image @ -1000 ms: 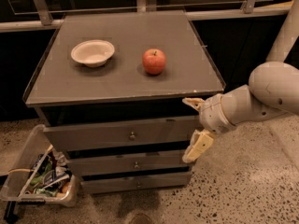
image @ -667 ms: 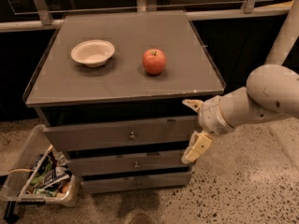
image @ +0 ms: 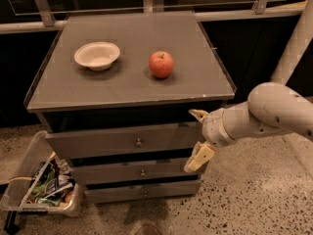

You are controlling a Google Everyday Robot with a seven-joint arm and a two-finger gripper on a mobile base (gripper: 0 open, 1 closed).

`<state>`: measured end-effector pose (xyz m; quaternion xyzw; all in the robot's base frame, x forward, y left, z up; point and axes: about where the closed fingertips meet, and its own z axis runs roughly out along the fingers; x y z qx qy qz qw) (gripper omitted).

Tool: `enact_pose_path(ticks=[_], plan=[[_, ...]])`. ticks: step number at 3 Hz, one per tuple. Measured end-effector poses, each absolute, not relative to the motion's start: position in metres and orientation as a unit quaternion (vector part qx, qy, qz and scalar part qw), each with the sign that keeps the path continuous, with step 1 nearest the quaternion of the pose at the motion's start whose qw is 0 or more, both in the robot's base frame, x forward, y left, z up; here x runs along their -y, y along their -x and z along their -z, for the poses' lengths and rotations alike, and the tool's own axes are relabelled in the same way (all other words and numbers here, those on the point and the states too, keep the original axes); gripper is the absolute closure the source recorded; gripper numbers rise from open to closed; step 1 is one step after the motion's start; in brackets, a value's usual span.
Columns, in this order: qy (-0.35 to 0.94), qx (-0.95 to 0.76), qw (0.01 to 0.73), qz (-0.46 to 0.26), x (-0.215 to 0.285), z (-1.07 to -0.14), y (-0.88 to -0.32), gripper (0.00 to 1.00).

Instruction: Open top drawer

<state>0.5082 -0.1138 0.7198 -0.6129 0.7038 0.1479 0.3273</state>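
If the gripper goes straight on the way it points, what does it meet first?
The gripper, open at the cabinet's right front, would probably meet the top drawer's right end; depth is unclear.

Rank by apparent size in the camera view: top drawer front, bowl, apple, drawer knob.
1. top drawer front
2. bowl
3. apple
4. knob
The bowl and apple sit farther back, so they look slightly smaller. The gripper is at the drawer's right end, jaws open.
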Motion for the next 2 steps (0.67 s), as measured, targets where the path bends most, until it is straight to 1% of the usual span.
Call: enact_pose_path(ticks=[2], plan=[[0.609,-0.689,0.347,-0.183,0.098,-0.681,-0.538,0.0]])
